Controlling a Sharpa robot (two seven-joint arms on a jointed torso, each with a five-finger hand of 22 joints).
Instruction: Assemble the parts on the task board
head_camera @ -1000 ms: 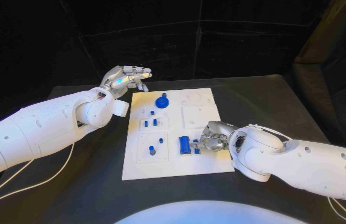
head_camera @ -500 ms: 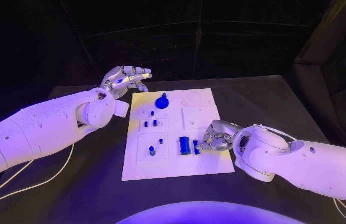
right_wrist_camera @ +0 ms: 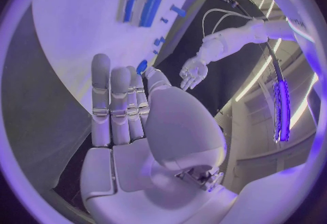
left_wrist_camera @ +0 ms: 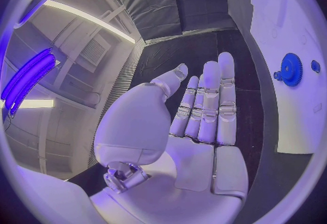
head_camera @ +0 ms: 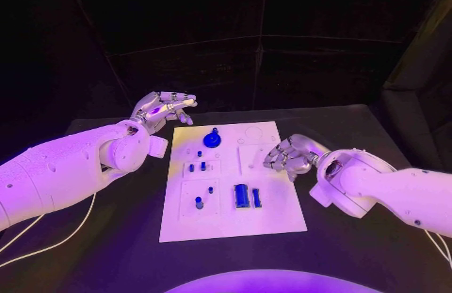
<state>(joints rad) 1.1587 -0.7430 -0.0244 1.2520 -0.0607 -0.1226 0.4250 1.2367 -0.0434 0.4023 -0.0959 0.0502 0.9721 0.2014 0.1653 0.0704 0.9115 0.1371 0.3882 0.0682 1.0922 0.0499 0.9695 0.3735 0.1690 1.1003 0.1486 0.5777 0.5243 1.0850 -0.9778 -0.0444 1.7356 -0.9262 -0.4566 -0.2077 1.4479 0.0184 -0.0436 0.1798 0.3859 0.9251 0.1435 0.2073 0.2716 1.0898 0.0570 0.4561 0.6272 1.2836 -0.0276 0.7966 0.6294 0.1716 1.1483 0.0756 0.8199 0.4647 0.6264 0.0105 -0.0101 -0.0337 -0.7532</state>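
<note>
- Black table (head_camera: 349, 126): carried the white rectangular task board (head_camera: 268, 218) at its middle; a pale cable (head_camera: 70, 231) hung from the left arm.
- White rectangular task board: bore all the small blue parts on its surface.
- Round blue gear-like part (head_camera: 212, 138) (left_wrist_camera: 291, 69): sat near the board's far edge, nearest the left hand but apart from it.
- Two long blue block parts (head_camera: 249, 196) (right_wrist_camera: 141, 8): lay side by side near the board's middle, toward its right edge, with nothing over them.
- Small blue peg parts (head_camera: 196, 166): stood in a cluster toward the board's left side; a further small blue piece (head_camera: 198, 202) sat nearer the robot.
- Left silver hand (head_camera: 165, 107) (left_wrist_camera: 198, 120): raised above the table beyond the board's far left corner, fingers extended and close together, thumb apart, holding nothing and touching nothing.
- Right silver hand (head_camera: 287, 154) (right_wrist_camera: 126, 109): hovered over the board's right edge, beyond the two block parts and clear of them, fingers straight, palm empty, gripping no part.
</note>
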